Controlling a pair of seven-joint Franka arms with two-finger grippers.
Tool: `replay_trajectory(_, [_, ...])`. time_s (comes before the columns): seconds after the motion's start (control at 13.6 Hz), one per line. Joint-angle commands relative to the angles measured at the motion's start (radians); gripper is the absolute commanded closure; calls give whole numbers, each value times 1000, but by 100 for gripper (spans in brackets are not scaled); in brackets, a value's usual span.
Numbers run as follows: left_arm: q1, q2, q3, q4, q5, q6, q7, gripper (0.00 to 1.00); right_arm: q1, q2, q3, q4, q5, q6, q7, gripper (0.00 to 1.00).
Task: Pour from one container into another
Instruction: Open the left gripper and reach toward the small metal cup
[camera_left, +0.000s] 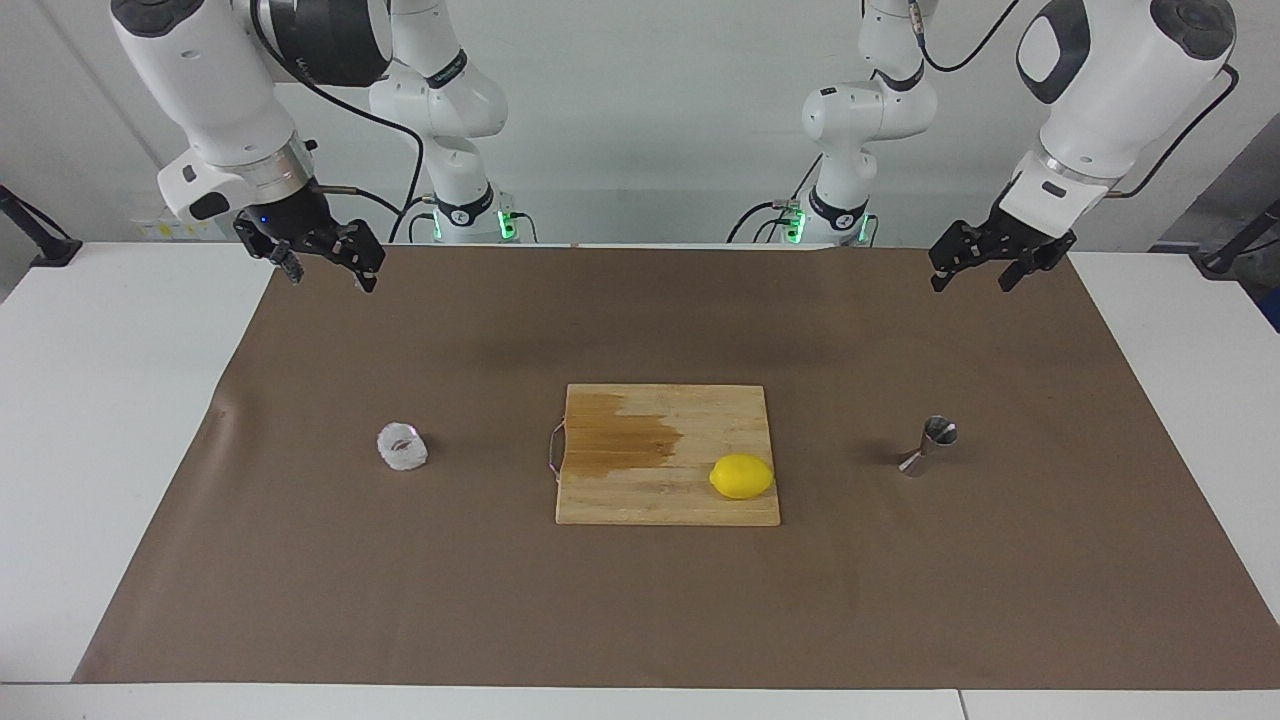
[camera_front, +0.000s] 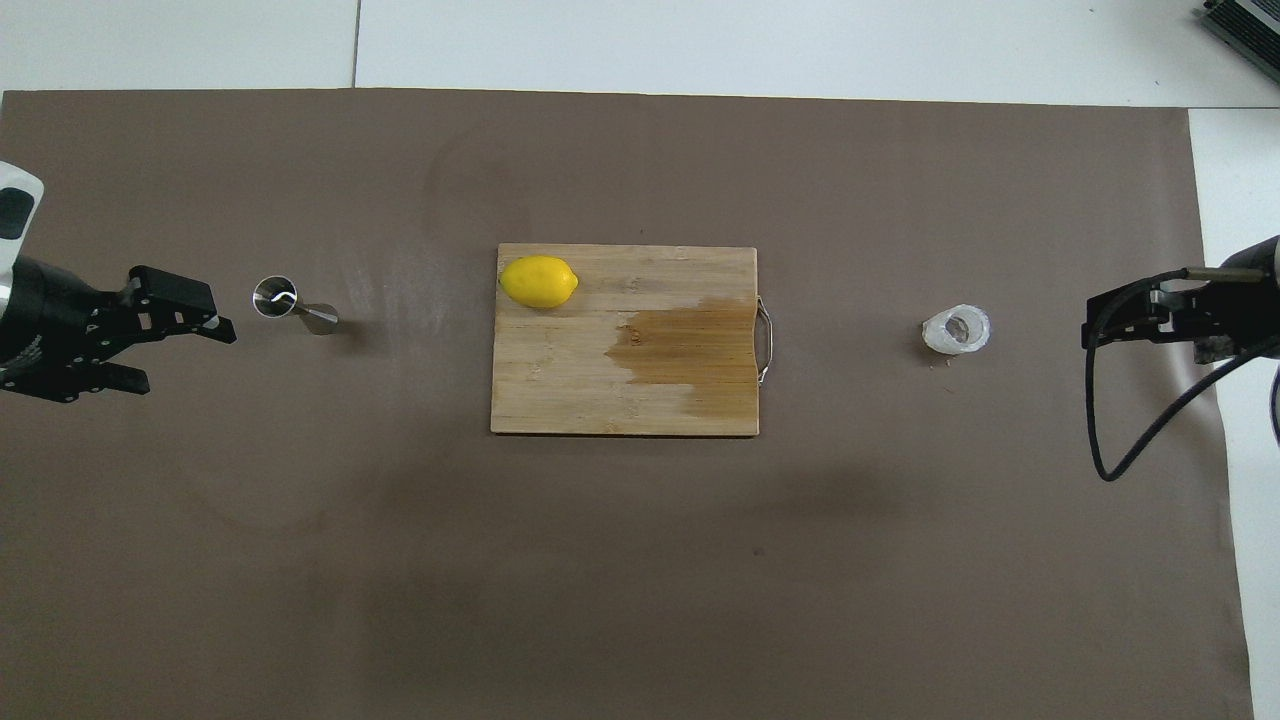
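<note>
The whitish translucent cup (camera_left: 402, 446) (camera_front: 957, 329) stands on the brown mat toward the right arm's end of the table. The small steel jigger (camera_left: 930, 445) (camera_front: 290, 305) stands on the mat toward the left arm's end. My right gripper (camera_left: 332, 282) (camera_front: 1140, 335) is open and empty, raised over the mat's edge at its own end, apart from the cup. My left gripper (camera_left: 975, 282) (camera_front: 188, 360) is open and empty, raised over the mat at its own end, apart from the jigger.
A wooden cutting board (camera_left: 640, 500) (camera_front: 560, 390) with a dark wet patch lies mid-table between cup and jigger. A yellow lemon (camera_left: 742, 476) (camera_front: 539, 281) lies on it, at the corner farther from the robots and toward the jigger. The brown mat (camera_left: 640, 600) covers most of the white table.
</note>
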Motion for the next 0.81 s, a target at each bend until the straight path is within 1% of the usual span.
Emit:
replay_trajectory(0.0, [22,1,-6,-97,-105,116,-201,0,-14,-9,5,-2,22,-6,-17,0])
replay_trajectory(0.15, [33,4,-6,-148,-187,196,-365,0,-14,-9,5,-2,22,-6,-17,0])
replay_trajectory(0.44, [110,11,-6,-246,-389,323,-523,0,-14,-9,5,-2,22,-6,-17,0])
replay_trajectory(0.66, [113,7,-6,-309,-503,431,-675,0,-14,-9,5,-2,22,-6,-17,0])
replay_trajectory(0.73, [113,8,-6,-323,-562,468,-733,0,-14,-9,5,-2,22,-6,-17,0])
